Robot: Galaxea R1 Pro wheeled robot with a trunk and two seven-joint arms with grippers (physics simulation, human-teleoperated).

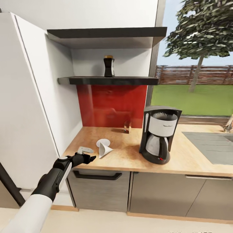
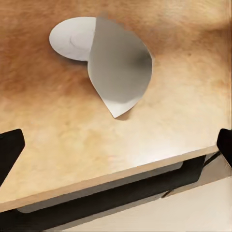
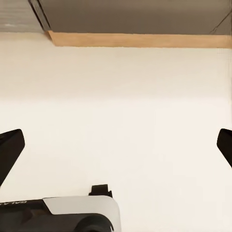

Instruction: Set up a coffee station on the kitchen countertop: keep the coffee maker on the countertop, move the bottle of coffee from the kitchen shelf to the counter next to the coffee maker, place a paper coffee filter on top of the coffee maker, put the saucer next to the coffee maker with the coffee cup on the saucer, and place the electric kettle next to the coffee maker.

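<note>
The black and silver coffee maker (image 1: 160, 136) stands on the wooden countertop (image 1: 129, 155). On the lower wall shelf (image 1: 108, 80) sits the dark bottle of coffee (image 1: 109, 66). A white paper filter cone (image 1: 105, 150) (image 2: 121, 72) lies on its side, overlapping a white saucer (image 1: 103, 142) (image 2: 71, 38). A small brownish cup-like thing (image 1: 127, 127) stands by the red backsplash. My left gripper (image 1: 89, 158) (image 2: 116, 145) hovers open at the counter's front edge, just short of the filter. My right gripper (image 3: 116, 145) is open and empty over pale floor.
A small grey metal piece beside my left gripper is part of my own left wrist. A tall white cabinet wall (image 1: 38, 97) bounds the left. A sink (image 1: 210, 145) is set in the counter to the right. Drawers with a dark handle (image 1: 97, 176) sit below.
</note>
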